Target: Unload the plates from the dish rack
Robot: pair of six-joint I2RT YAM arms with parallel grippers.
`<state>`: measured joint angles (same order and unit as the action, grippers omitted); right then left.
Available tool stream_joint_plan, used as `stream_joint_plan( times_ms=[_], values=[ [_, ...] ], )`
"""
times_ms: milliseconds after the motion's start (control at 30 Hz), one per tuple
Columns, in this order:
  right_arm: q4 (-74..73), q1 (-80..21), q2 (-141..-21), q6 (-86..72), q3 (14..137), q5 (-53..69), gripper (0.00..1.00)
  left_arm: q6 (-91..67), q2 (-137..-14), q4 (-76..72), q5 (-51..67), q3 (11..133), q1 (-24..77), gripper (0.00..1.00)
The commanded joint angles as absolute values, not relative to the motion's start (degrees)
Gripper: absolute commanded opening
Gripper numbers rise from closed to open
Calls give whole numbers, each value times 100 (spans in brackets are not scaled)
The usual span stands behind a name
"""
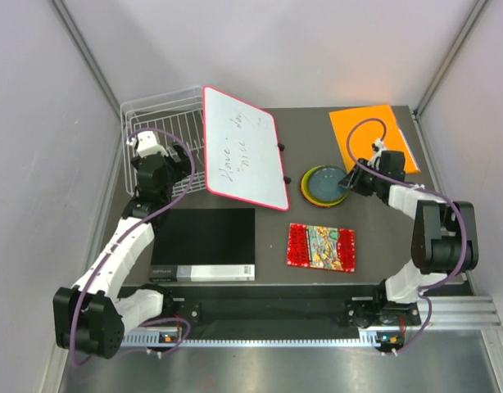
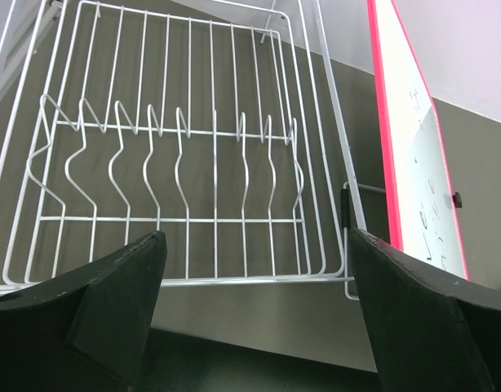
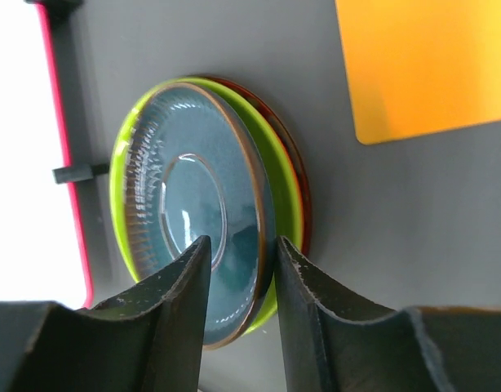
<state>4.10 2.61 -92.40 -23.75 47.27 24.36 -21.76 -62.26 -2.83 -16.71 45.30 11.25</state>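
R gripper fingers straddle teal plate rim, narrow gap; clamped or not, can't tell. Plate sits atop lime green plate. L gripper wide apart, dish rack just ahead.

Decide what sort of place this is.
Probably a robot test cell: two black-and-white robot arms fixed to a grey table, plain white walls around, a white wire dish rack, and a dark teal round plate by the right gripper.

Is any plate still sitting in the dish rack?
No, in the left wrist view every slot of the dish rack is bare wire, with no plate between the prongs.
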Motion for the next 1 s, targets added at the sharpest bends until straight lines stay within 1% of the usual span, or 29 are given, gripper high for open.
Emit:
stream_joint_plan(
  times_ms=[0,300,333,400,467,533,633,800,867,967],
  values=[
    [150,97,-8860,-2004,4869,2058,38,-2241,-6073,-361,-1565,4474,1090,97],
    [-719,-518,-8341,-1714,5124,924,41,-2276,-5898,-237,-1424,4430,1090,97],
    [-808,-571,-8245,-1696,5150,644,46,-2276,-5880,-220,-1415,4404,1090,97],
    [-1010,-728,-8113,-1679,5185,301,48,-2276,-5836,-202,-1424,4360,1090,96],
    [-1089,-782,-7955,-1670,5168,-130,58,-2241,-5801,-202,-1415,4298,1090,96],
    [-1073,-791,-7858,-1626,5142,-211,60,-2241,-5766,-159,-1389,4272,1090,96],
    [-1195,-800,-7788,-1661,5159,-430,61,-2276,-5705,-97,-1319,4237,1090,96],
    [-915,-800,-7147,-1959,4572,-518,61,-2399,-5406,148,-976,4131,1099,95],
    [-652,-809,-6681,-2056,4142,-632,64,-2505,-5178,202,-836,3991,1116,94],
    [-475,-809,-6110,-2188,3614,-940,66,-2637,-4809,150,-992,3596,1160,94]
  ],
)
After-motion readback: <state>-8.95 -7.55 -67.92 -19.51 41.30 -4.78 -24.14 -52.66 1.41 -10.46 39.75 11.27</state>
